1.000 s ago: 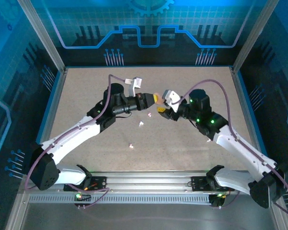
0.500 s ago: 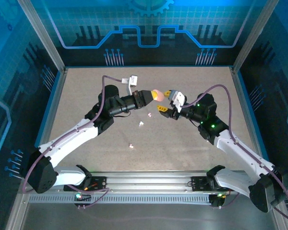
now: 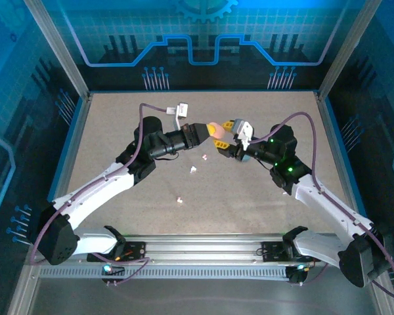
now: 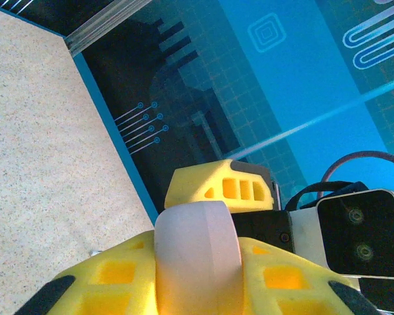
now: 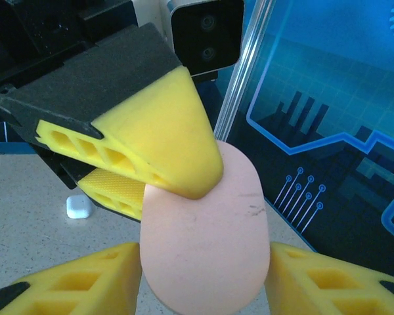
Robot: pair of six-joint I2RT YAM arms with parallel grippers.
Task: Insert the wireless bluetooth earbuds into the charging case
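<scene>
Left gripper (image 3: 209, 131) is clamping one end of the pink charging case (image 5: 207, 216) and holding it in the air above the table (image 3: 105, 131), mid-workspace.

Right gripper (image 5: 205, 262) is coming at the free end head-on. Its jaws are standing apart and straddling the case, one yellow pad at each flank. The pads look to be right on the shell, but I can't tell whether they're squeezing or just flanking, since the contact line is at the frame edge.

Key geometry: the case's long axis is running straight from the left fingers into the right jaw gap, so the two grippers are facing each other along it. The case is looking shut, with no open lid visible. My read is that the step in hand is handing it over from the left gripper to the right.

The earbuds (image 3: 193, 170) are lying loose on the table, not in the case: small white bits scattered on the base side of the grippers, down at table level. One (image 3: 205, 157) is sitting almost under the case, and another (image 3: 179, 199) is lying further back toward the left arm.

The right arm is not free to pick, and the nearest bud is just down and back from it.
</scene>
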